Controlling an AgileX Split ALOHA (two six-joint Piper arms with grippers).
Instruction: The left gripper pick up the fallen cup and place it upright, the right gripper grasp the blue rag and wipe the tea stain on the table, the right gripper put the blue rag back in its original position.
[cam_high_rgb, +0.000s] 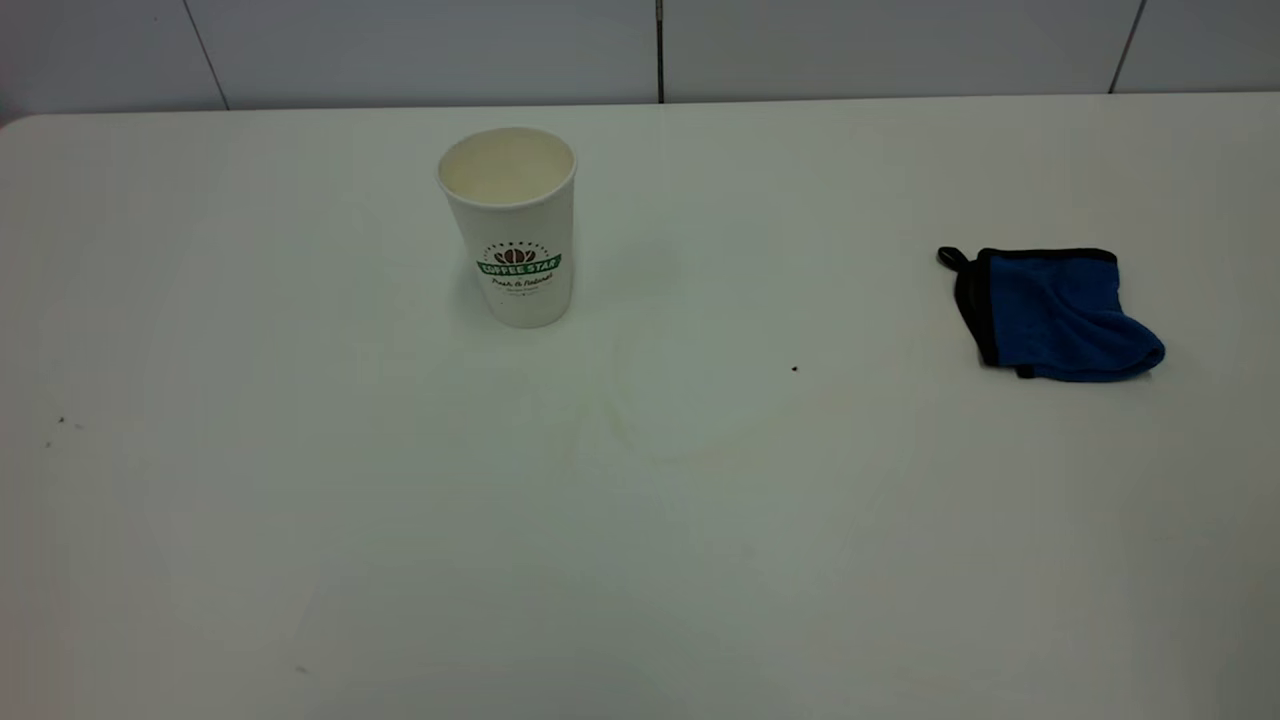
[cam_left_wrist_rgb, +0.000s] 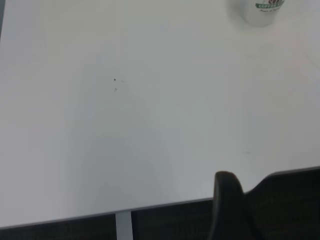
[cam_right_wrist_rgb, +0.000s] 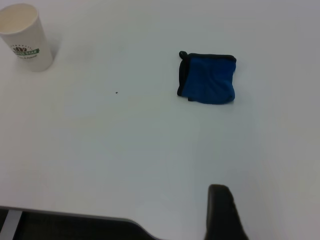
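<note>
The white paper cup (cam_high_rgb: 511, 226) stands upright on the table (cam_high_rgb: 300, 520), left of the middle, with its logo facing the exterior view. It also shows in the left wrist view (cam_left_wrist_rgb: 260, 11) and the right wrist view (cam_right_wrist_rgb: 26, 38). The blue rag (cam_high_rgb: 1055, 314) lies crumpled at the right, also in the right wrist view (cam_right_wrist_rgb: 207, 78). No tan-brown tea stain shows; only a faint pale smear (cam_high_rgb: 640, 420) lies in front of the cup. Both grippers are out of the exterior view. A part of my left gripper (cam_left_wrist_rgb: 227, 207) sits by the near table edge. A part of my right gripper (cam_right_wrist_rgb: 222, 215) sits well back from the rag.
A tiny black speck (cam_high_rgb: 794, 368) lies between the cup and the rag. Two small dark specks (cam_high_rgb: 60, 422) lie at the far left. A tiled wall (cam_high_rgb: 660, 50) runs behind the table's far edge.
</note>
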